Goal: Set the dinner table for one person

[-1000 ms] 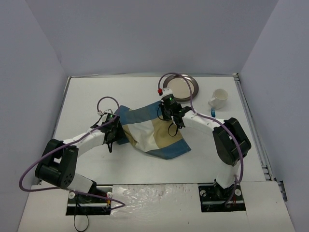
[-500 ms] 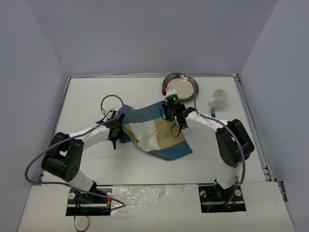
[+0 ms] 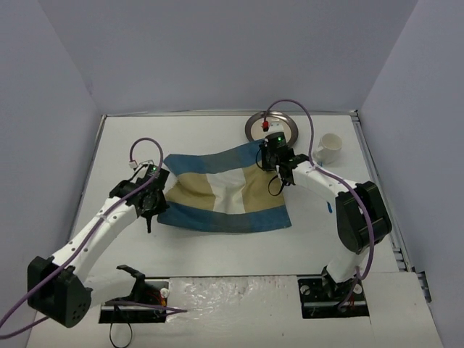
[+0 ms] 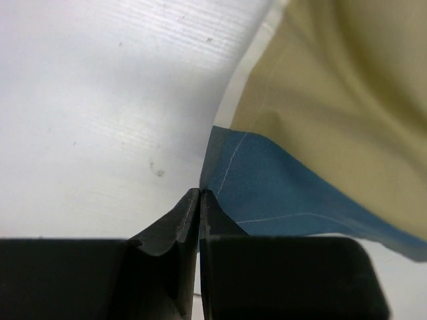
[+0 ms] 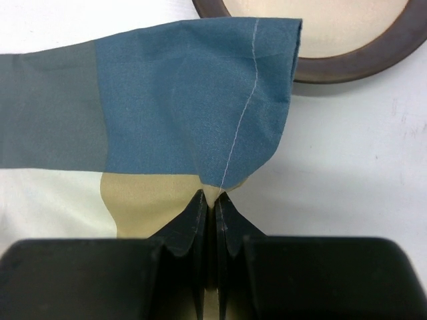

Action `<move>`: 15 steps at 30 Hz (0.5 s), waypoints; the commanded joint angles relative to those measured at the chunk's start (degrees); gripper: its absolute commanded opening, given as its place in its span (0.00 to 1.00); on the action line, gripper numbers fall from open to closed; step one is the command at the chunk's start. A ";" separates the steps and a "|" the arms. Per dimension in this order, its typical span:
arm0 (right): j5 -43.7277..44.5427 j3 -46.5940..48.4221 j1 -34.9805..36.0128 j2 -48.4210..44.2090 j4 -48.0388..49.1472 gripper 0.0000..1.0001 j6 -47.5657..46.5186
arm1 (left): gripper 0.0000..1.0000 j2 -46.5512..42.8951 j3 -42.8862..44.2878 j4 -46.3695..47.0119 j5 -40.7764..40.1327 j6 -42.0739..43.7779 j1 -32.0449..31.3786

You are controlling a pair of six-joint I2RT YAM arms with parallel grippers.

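A blue-and-tan striped placemat (image 3: 221, 191) lies spread out across the middle of the white dinner table (image 3: 217, 246). My left gripper (image 3: 150, 208) is shut on the placemat's left edge; the left wrist view shows its blue corner (image 4: 253, 180) pinched between the jaws. My right gripper (image 3: 272, 159) is shut on the placemat's far right corner; the right wrist view shows the folded blue cloth (image 5: 193, 113) in the jaws, just in front of the plate (image 5: 373, 47). A brown-rimmed plate (image 3: 271, 127) and a white cup (image 3: 328, 148) stand at the back.
A small blue thing (image 3: 329, 207) lies on the table to the right of the placemat. Grey walls close in the table at the back and on both sides. Purple cables loop over both arms.
The crumpled placemat has been pulled out flat. My left gripper moved left and toward me with its edge; my right gripper moved right and back toward the plate with its corner.
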 commanded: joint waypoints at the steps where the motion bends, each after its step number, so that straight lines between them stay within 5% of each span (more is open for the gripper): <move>1: 4.28 0.02 -1.62 -2.53 0.39 0.00 3.50 | 0.00 -6.36 -3.30 -10.01 2.35 -1.42 0.43; 6: 4.32 -1.18 -4.12 -0.17 0.31 0.00 4.77 | 0.00 -10.16 -5.46 -10.18 8.26 -4.76 -0.95; 8: 3.69 -0.55 -4.08 1.21 0.25 0.00 3.96 | 0.20 -11.61 -5.53 -10.89 7.22 -4.91 -0.92; 15: -1.46 0.59 -4.01 3.98 0.10 0.01 3.29 | 0.66 -12.04 -1.81 -9.97 1.19 -3.02 -0.71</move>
